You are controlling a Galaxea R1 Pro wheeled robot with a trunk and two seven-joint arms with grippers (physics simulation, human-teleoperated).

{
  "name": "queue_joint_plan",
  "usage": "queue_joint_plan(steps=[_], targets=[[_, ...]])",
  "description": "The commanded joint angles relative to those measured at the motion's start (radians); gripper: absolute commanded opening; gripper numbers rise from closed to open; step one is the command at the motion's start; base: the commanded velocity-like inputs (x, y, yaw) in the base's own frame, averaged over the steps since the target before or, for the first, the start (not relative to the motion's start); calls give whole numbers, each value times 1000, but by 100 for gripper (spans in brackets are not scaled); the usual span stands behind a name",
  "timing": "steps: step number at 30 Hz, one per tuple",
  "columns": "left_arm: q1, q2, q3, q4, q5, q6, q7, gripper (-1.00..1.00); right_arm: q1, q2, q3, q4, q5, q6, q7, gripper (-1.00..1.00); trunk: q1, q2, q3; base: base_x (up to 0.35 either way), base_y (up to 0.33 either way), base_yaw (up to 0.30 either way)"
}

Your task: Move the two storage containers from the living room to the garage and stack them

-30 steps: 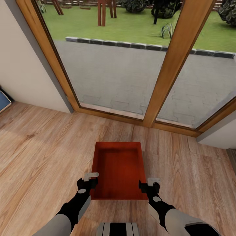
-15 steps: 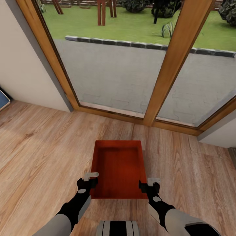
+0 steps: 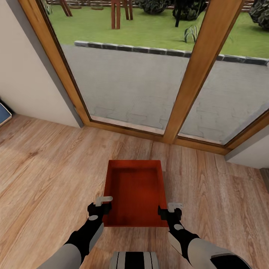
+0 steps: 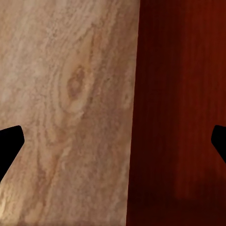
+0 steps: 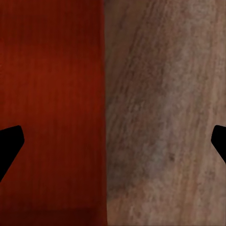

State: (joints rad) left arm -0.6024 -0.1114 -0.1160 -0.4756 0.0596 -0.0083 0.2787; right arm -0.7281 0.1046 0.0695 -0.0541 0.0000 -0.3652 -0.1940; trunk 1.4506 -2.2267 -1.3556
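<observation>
One storage container sits on the living room wood floor near the glass doors. Left gripper and right gripper straddle its side walls, jaws spread, nothing clamped. Task looks barely begun: lifting, carrying and stacking in the garage remain.

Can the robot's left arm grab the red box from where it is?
Probably yes. The left end effector hangs right at the storage container's near left wall, fingers spread wide in the left wrist view, one each side of that wall. Only that wall lies between them.
</observation>
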Motion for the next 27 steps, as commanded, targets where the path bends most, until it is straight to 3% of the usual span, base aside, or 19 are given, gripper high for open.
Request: queue_joint_plan(steps=[1,22,27], targets=[[0,1,-8,0,6,-1,8,100,-1,1,7,1,0,-1,-7,100,0,0,-1,0,0,0],[0,1,-7,0,6,-1,8,100,-1,1,7,2,-1,0,-7,100,0,0,-1,0,0,0],[0,1,-7,0,6,-1,8,100,-1,1,7,2,-1,0,-7,100,19,-35,-16,0,0,0]])
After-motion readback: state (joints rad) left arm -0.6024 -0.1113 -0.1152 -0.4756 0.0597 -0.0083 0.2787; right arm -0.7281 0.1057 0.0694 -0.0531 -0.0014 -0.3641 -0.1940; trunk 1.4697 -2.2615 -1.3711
